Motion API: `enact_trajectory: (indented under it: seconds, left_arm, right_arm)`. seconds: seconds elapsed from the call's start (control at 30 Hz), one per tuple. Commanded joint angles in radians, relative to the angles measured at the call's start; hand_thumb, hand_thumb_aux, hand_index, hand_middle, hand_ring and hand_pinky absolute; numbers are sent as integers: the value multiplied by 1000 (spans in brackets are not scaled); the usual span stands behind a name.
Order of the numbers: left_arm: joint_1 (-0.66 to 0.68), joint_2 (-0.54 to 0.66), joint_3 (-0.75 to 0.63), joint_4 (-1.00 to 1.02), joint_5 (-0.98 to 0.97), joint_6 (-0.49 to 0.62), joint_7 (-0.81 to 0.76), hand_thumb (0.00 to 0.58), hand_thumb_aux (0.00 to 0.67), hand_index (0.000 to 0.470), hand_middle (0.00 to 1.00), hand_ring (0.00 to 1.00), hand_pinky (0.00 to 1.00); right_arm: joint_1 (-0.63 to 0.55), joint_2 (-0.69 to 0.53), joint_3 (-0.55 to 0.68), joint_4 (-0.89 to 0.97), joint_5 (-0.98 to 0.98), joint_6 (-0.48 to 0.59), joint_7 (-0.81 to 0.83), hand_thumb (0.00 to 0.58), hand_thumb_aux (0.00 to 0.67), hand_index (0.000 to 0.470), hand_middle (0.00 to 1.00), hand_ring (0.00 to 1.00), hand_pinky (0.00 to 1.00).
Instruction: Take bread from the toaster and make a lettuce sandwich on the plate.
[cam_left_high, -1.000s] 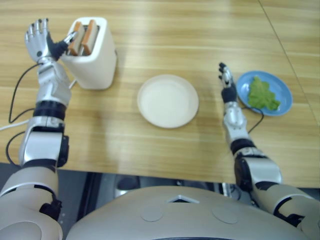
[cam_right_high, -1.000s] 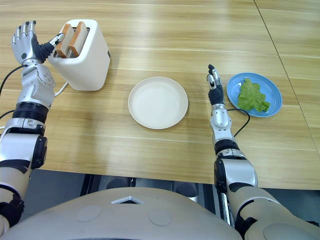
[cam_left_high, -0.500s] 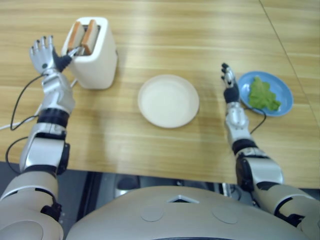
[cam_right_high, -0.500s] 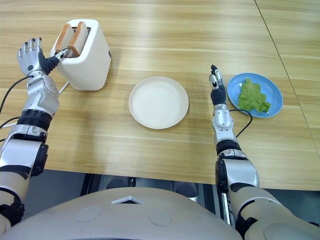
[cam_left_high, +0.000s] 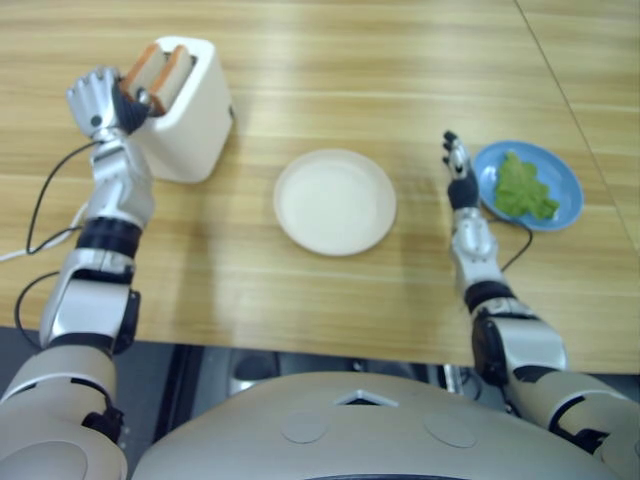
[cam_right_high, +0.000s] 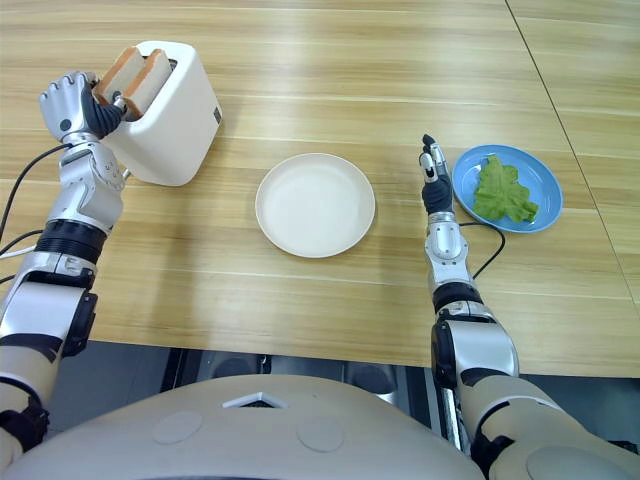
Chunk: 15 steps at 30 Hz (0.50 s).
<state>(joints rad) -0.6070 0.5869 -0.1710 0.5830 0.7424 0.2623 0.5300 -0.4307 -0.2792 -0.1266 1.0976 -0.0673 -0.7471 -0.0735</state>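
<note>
A white toaster (cam_right_high: 170, 115) stands at the far left, leaning slightly, with two browned bread slices (cam_right_high: 135, 72) sticking out of its slots. My left hand (cam_right_high: 72, 103) is at the toaster's left top corner, its fingers curled around the left bread slice. An empty cream plate (cam_right_high: 315, 205) lies in the middle of the table. A green lettuce leaf (cam_right_high: 497, 190) rests on a blue plate (cam_right_high: 545, 192) at the right. My right hand (cam_right_high: 432, 172) stands just left of that plate with straight fingers, holding nothing.
My left hand's thin black cable (cam_right_high: 25, 180) loops over the table beside my left forearm. Another black cable (cam_right_high: 485, 245) curls by my right wrist. Wide bare wood lies behind the plates, and the table's front edge is close to me.
My left hand has moved against the toaster and curled its spread fingers onto the left slice. The toaster now leans a little. My right hand has stayed where it was.
</note>
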Motion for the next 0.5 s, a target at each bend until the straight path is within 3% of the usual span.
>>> enact_trajectory:
  seconds: [0.03, 0.23, 0.37, 0.5]
  left_arm:
    - [37, 29, 37, -102, 18, 14, 51, 580, 670, 460, 1000, 1000, 1000]
    - [130, 32, 139, -373, 36, -4, 180, 580, 670, 460, 1000, 1000, 1000]
    - [209, 0, 272, -568, -130, -196, 194, 580, 670, 460, 1000, 1000, 1000]
    - [212, -84, 292, -610, -490, -426, -64, 580, 670, 460, 1000, 1000, 1000]
  right_arm:
    - [7, 9, 10, 25, -7, 37, 7, 0, 0, 0, 0, 0, 0]
    - [10, 12, 20, 42, -8, 69, 8, 0, 0, 0, 0, 0, 0]
    - [13, 14, 22, 38, -6, 69, 11, 0, 0, 0, 0, 0, 0]
    - [13, 17, 20, 35, -2, 69, 14, 0, 0, 0, 0, 0, 0]
